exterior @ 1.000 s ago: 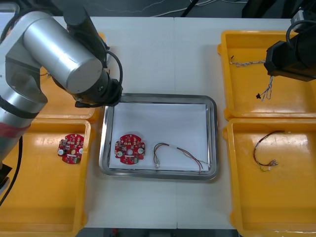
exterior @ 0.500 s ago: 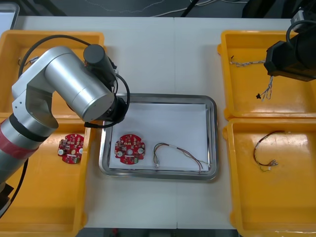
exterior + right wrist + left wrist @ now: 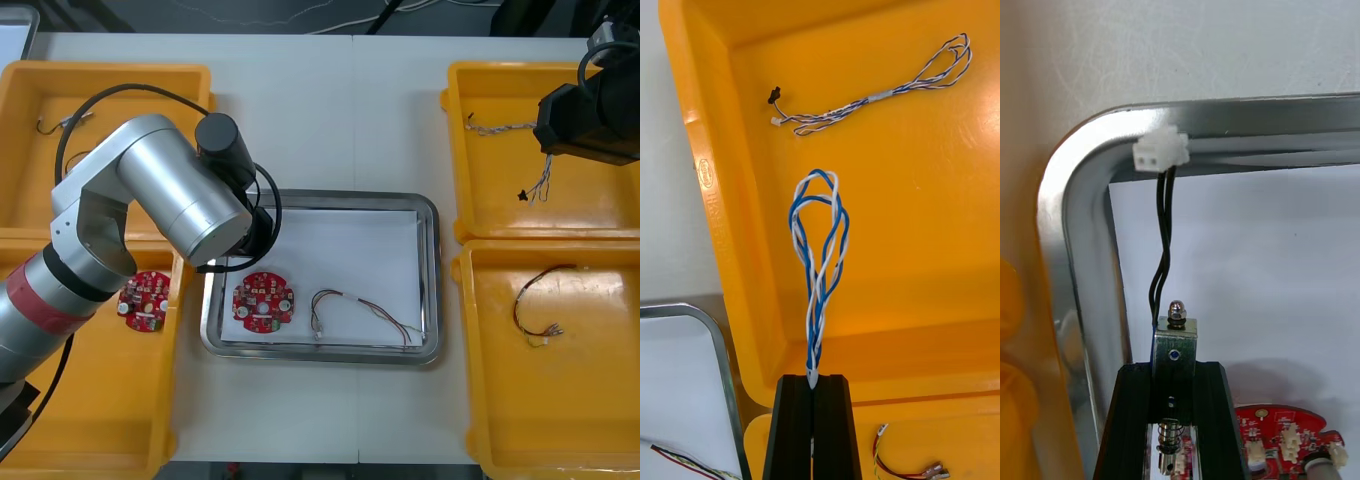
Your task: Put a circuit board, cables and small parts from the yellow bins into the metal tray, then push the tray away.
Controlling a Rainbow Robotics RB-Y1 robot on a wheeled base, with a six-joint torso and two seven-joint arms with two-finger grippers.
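The left gripper (image 3: pixel 1174 371) clamped a small metal part (image 3: pixel 1175 345) (black cable (image 3: pixel 1161 240) and white plug (image 3: pixel 1160 148) trailing ahead, over the metal tray (image 3: pixel 1075 195) rim). Releasing further inward, toward the circuit board (image 3: pixel 1281 442) beside its fingers, seemed wiser. The right gripper (image 3: pixel 814 382) pinched a blue and white cable (image 3: pixel 818 247) over a yellow bin (image 3: pixel 925 225).

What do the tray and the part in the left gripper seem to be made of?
Metal tray: probably steel, its rim shiny and mirror-like. Small metal part in the left gripper: bright plated metal, with a glinting nut; its white plug looks plastic.
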